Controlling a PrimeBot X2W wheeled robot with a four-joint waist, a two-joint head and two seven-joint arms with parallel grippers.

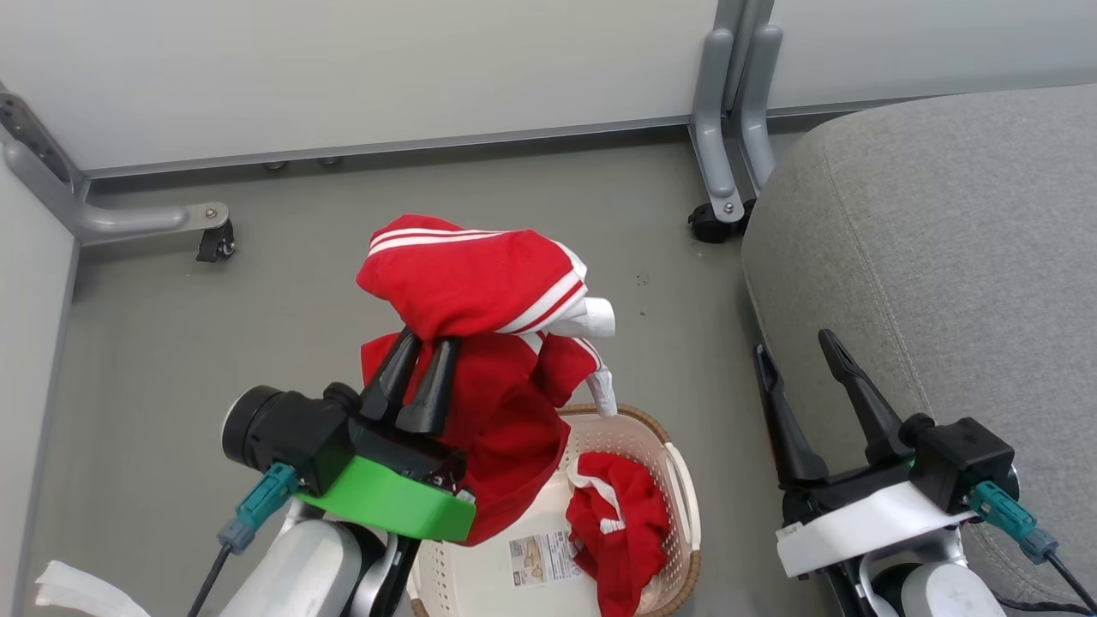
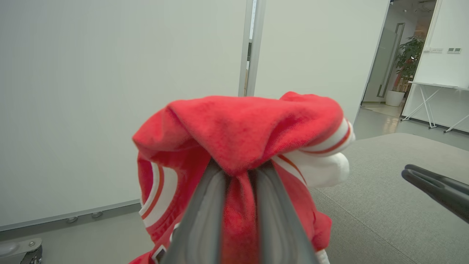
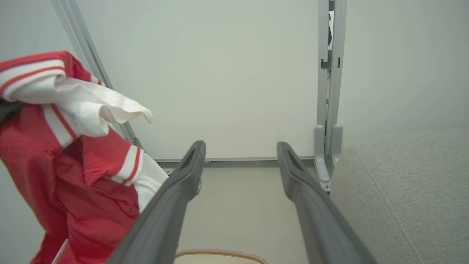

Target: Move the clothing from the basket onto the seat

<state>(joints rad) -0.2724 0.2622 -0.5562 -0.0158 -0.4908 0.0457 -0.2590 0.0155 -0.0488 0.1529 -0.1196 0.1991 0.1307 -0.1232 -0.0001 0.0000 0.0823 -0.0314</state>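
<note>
Head view, nearest first: the left gripper [image 1: 428, 341] has its fingers pressed almost together, pinching a fold of a red garment [image 1: 467, 278] with white stripes. The cloth humps over the fingertips and hangs down past the wrist. Its lower end overlaps the left side of the basket [image 1: 679, 480], and I cannot tell whether it touches there. A second garment [image 1: 619, 518] lies crumpled inside the basket against its right wall, beside a paper label [image 1: 540, 557] on the bottom.

To the right of the basket, the right gripper [image 1: 794, 343] is spread wide with nothing between its fingers. It sits at the left edge of the grey seat [image 1: 943, 257], pointing away from the robot. Farther off lie the grey floor [image 1: 257, 343], a frame leg [image 1: 718, 146] with a dark caster [image 1: 214, 242], and pale panels [image 1: 343, 68].

In the left wrist view, the fingers [image 2: 205, 220] clamp red cloth between them and the garment [image 2: 249, 124] bunches over their tips. The seat [image 2: 384, 205] spreads beyond at the right, where a dark finger [image 2: 436, 189] of the right gripper juts in.

In the right wrist view, the parted fingers [image 3: 176, 194] frame bare floor. The basket rim [image 3: 220, 253] is at the bottom edge, the garment [image 3: 73, 172] hangs at the left, and the seat [image 3: 403, 190] is at the right.
</note>
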